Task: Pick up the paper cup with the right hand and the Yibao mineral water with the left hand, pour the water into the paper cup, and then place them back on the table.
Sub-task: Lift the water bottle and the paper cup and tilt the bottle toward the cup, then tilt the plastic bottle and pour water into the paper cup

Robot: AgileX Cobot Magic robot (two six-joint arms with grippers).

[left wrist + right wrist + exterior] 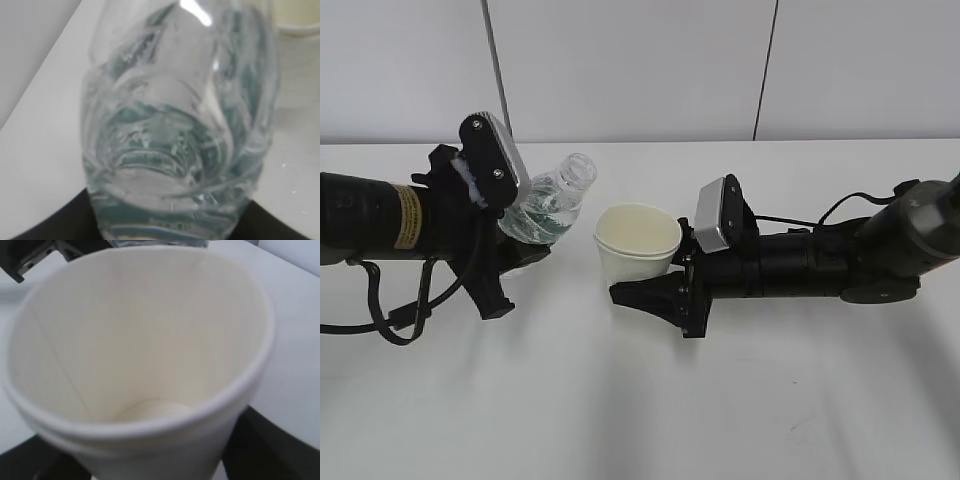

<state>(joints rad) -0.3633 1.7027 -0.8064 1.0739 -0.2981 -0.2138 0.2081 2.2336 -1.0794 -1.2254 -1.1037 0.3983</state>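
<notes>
My left tool [520, 245] pinches the Yibao mineral water [548, 205], tilted neck-first toward the paper cup [638, 245], which my right tool [655, 290] clamps above the worktop [640, 400].

Bright, even overhead light
Soft shadows fall toward 6 o'clock on the table [640, 420]; both wrist views are blurred close-ups.

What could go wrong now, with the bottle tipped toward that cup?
The Yibao mineral water is tilted with its open neck left of the paper cup rim, not over it, so water might land on the table. The cup is thin paper held by the right hand; a tight squeeze could buckle it. The bottle could also slip in the left hand.
</notes>
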